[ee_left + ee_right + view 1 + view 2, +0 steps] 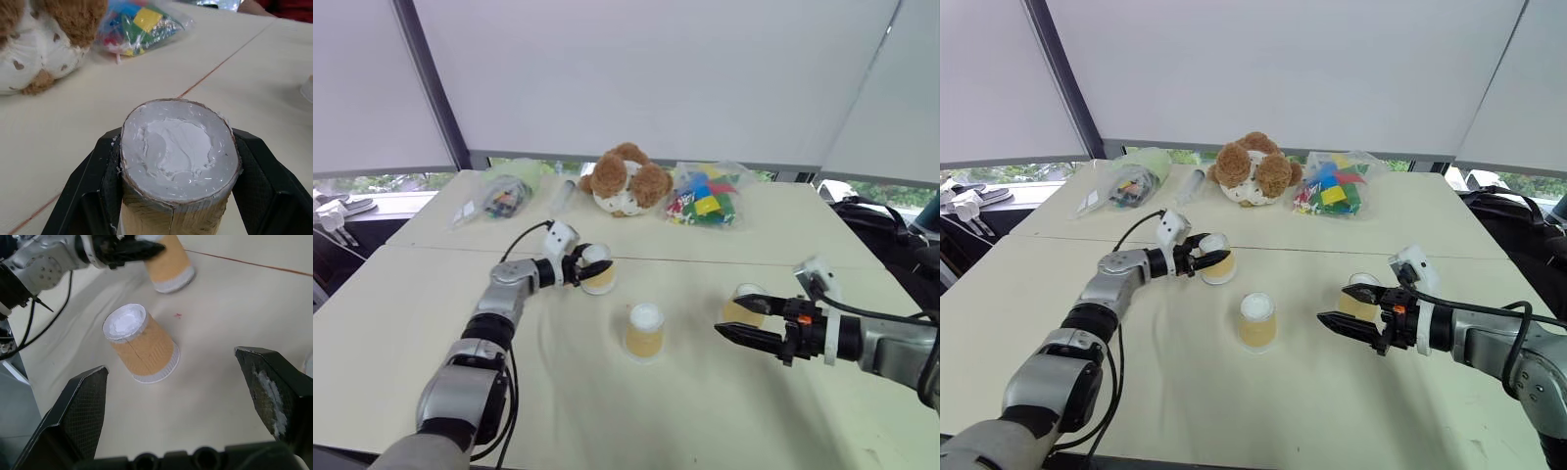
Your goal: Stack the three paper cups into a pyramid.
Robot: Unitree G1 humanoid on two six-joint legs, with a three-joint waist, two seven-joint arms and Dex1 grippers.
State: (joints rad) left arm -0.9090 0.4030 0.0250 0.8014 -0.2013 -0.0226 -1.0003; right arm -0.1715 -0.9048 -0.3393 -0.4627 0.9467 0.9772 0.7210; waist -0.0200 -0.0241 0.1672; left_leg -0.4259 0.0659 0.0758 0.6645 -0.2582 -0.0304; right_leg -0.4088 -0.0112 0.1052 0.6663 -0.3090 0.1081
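Left wrist view reveals the left claw (178,196) pinching an upturned tan paper cup (178,166); right claw (183,401) spread wide, empty, at four o'clock of the middle cup (139,345).

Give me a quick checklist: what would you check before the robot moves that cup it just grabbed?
1. Left gripper clamped on the far cup: ok, black fingers press both sides of its wall in the left wrist view.
2. That cup is upside down, white base up: ok.
3. Middle cup standing upside down and untouched on the table: ok.
4. Right gripper open and holding nothing: ok.
5. Third cup ready beside the middle one: not ok, a gap separates them.
6. Teddy bear and toy bag out of the way: ok, both at the table's far side.
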